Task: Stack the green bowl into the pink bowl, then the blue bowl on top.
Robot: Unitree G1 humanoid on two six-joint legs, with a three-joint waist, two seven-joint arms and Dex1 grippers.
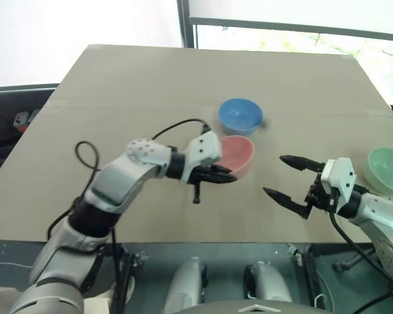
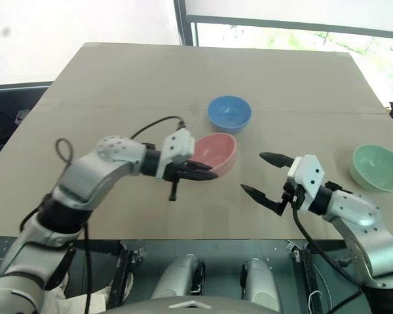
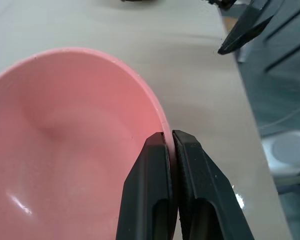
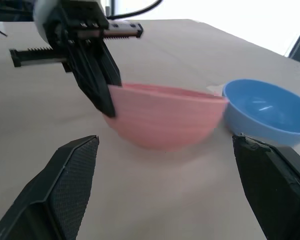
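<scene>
Pinching the pink bowl (image 3: pixel 75 145) by its near rim, your left hand (image 1: pixel 217 175) is clamped on it, probably to steady the base. Your right hand (image 2: pixel 265 176) hangs released, facing it. Green bowl (image 2: pixel 378 167) waits by the counter's (image 1: pixel 118 91) right edge; blue bowl (image 1: pixel 240 116) sits behind pink. Your left wrist view confirms the rim between the fingers.

Left arm: enters from the lower left of the head view, forearm angled up toward centre frame, wrist bent so the left gripper (image 1: pixel 226 175) points right and slightly downward. Jaws closed, pinching the rim of the pink bowl (image 3: pixel 65 145).

Right arm: enters from the lower right, forearm low, right gripper (image 1: pixel 283 178) pointing left, about level. Jaws spread wide, holding nothing.
</scene>
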